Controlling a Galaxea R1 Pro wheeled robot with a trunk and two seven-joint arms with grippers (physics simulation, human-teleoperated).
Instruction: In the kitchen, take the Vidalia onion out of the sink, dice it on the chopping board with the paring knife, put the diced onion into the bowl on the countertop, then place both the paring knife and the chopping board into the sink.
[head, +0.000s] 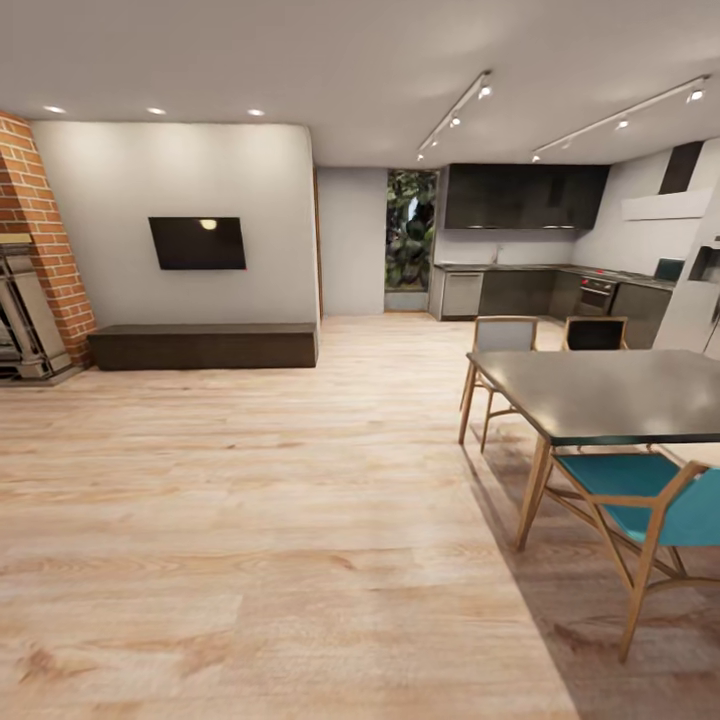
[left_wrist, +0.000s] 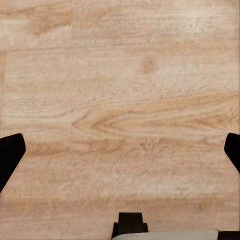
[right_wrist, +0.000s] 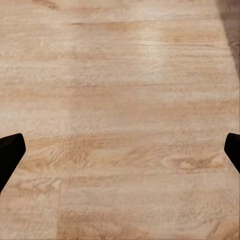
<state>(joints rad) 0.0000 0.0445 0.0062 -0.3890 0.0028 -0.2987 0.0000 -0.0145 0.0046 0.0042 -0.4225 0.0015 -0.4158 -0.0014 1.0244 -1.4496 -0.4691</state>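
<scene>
The kitchen lies far off at the back right, where a grey countertop (head: 540, 268) runs over dark cabinet fronts under black wall cupboards. Sink, onion, chopping board, paring knife and bowl are too small or hidden to make out from here. In the left wrist view my left gripper (left_wrist: 120, 155) is open, its dark fingertips (left_wrist: 10, 152) spread wide over bare wooden floor. My right gripper (right_wrist: 120, 155) is open too, with fingertips (right_wrist: 10, 152) far apart above the floor and nothing between them.
A dark dining table (head: 610, 395) with wooden legs stands at the right, a teal chair (head: 640, 505) in front of it and two chairs behind. A low dark bench (head: 200, 346) under a wall television and a brick fireplace (head: 35, 250) sit at the left. Wide wooden floor (head: 300, 500) leads toward the kitchen.
</scene>
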